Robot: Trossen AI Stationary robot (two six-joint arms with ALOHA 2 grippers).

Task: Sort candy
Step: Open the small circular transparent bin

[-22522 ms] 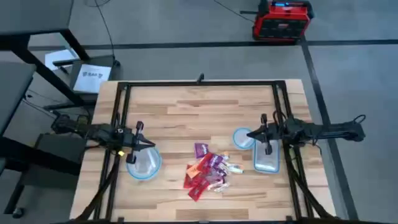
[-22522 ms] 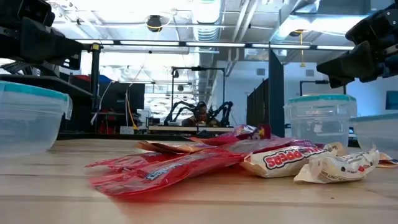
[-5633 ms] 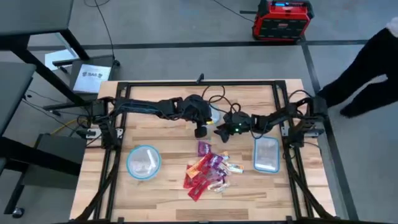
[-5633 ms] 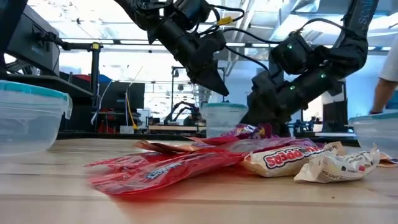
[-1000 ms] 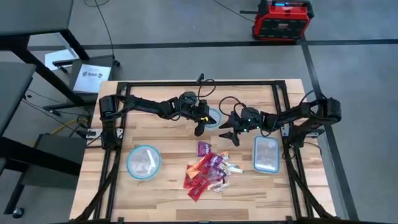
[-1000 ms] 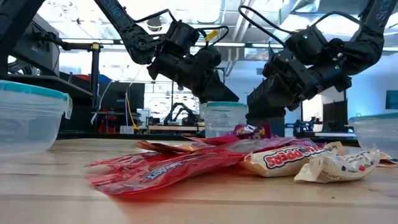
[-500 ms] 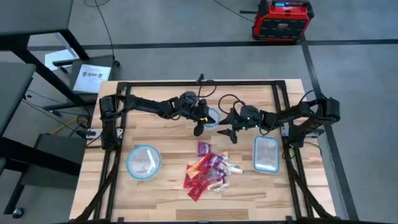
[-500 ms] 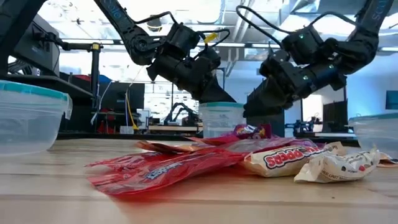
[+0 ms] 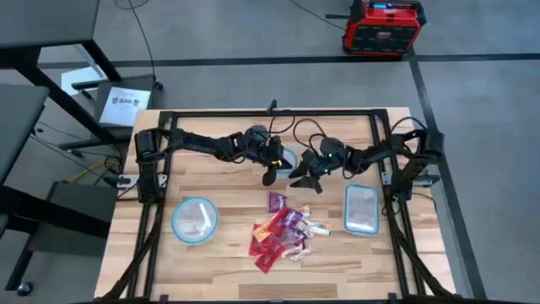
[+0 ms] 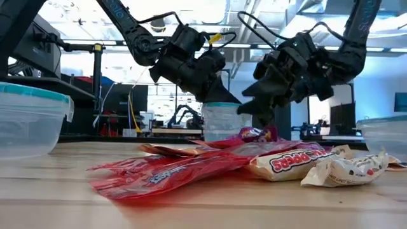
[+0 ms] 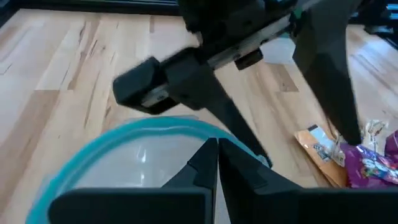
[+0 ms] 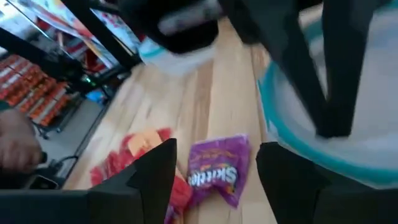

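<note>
the candy [image 9: 283, 231] lies in a loose heap of flat, crinkly foil wrappers, red, purple and whitish, on the pale wooden table [image 9: 219, 181] between a round clear bowl [image 9: 195, 220] and a clear rectangular tub [image 9: 361, 209]. a second clear bowl [image 11: 112, 163] with a bluish rim sits behind the heap. half a second ago the right gripper [image 9: 305, 181] was further right; it has slid closer, fingers spread wide and empty. the left gripper [image 9: 268, 176] stays at the bowl's rim, fingers pressed together.
</note>
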